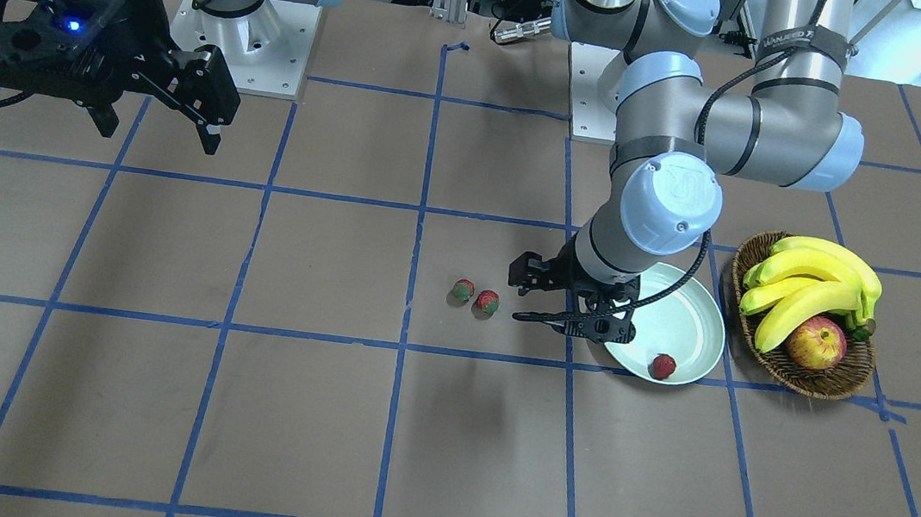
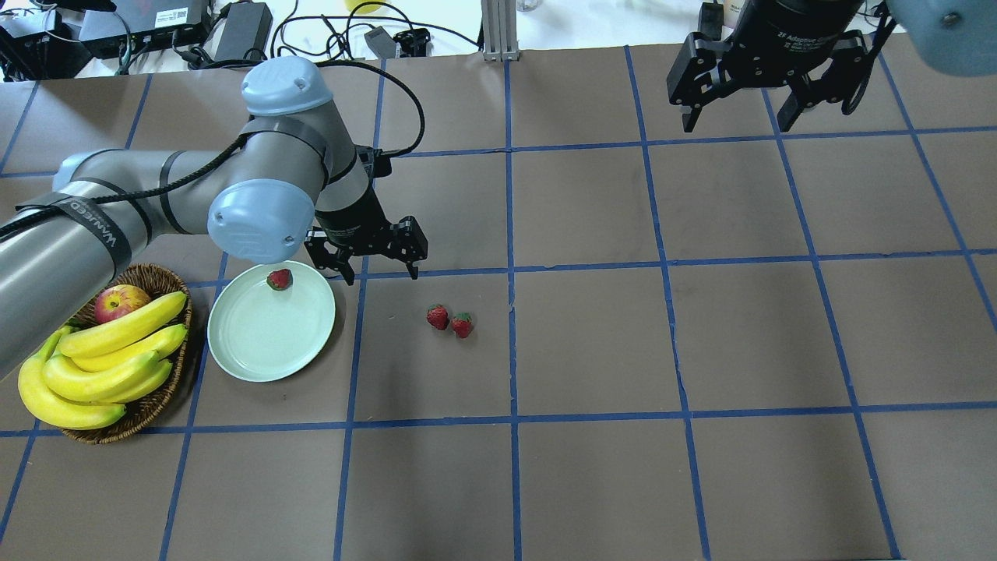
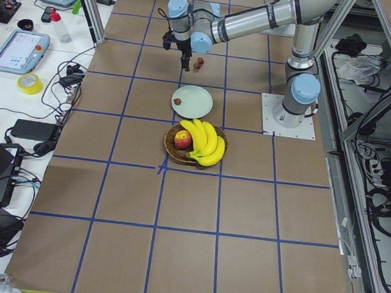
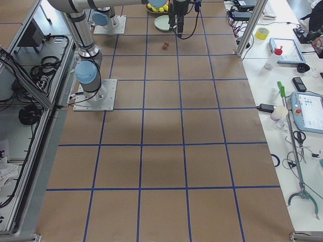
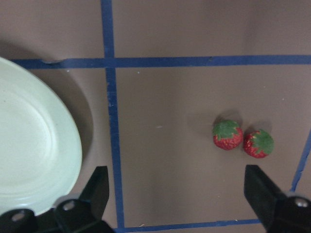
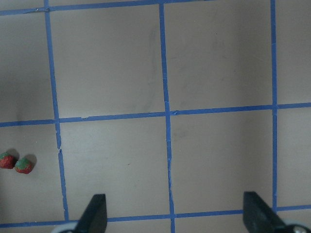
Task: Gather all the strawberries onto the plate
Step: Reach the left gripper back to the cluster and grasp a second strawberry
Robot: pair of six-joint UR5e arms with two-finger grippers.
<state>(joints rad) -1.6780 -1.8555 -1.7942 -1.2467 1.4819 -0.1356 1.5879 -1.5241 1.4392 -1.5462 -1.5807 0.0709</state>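
My left wrist camera looks straight down, close over the table (image 5: 170, 107). My right wrist's looks down from higher; both share the strawberries (image 5: 227, 134).

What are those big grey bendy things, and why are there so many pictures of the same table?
Those are two robot arms. Each ends in a gripper, a claw with two fingers. The left gripper and the right gripper are both open and hold nothing. The pictures all show one moment from different cameras: one above, one facing the robot, one at each end of the table, and one on each wrist. On the brown table lies a pale plate with one strawberry in it. Two more strawberries lie side by side on the table near it. Beside the plate is a basket with bananas and an apple.
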